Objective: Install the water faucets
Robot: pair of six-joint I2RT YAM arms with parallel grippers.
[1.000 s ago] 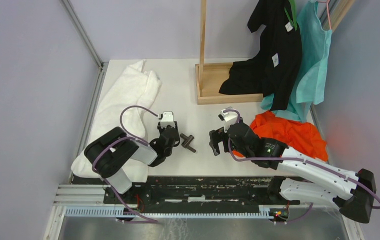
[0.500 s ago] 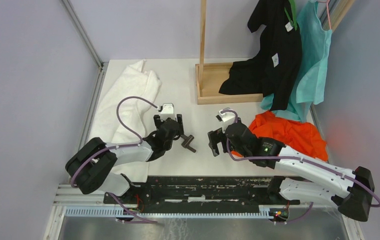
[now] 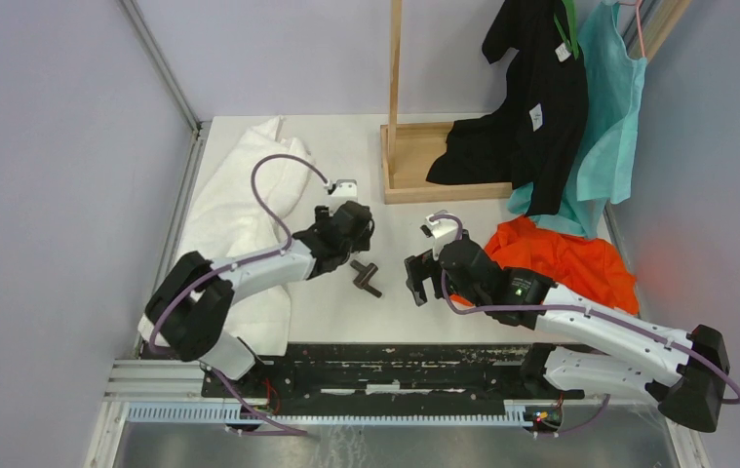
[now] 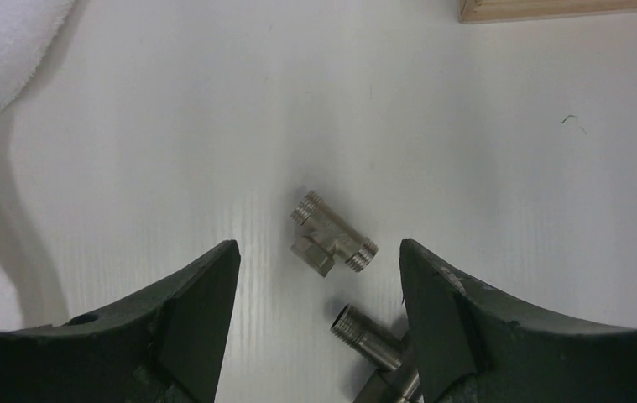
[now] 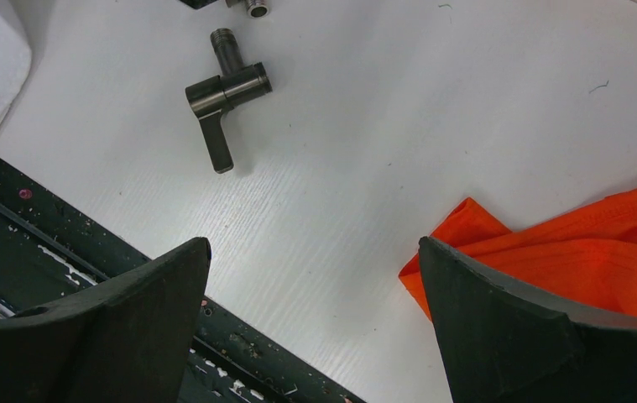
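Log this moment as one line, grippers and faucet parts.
left gripper: open, over shorter fitting | right gripper: open, empty | larger fitting: lying apart from shorter fitting | assembly: not done

white towel [image 3: 239,210], orange cloth [image 3: 565,261], wooden stand [image 3: 412,171] with hung clothes [image 3: 541,107]

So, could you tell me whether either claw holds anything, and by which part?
Nothing held: left claw and right claw are open; the shorter fitting and larger fitting lie on the table.
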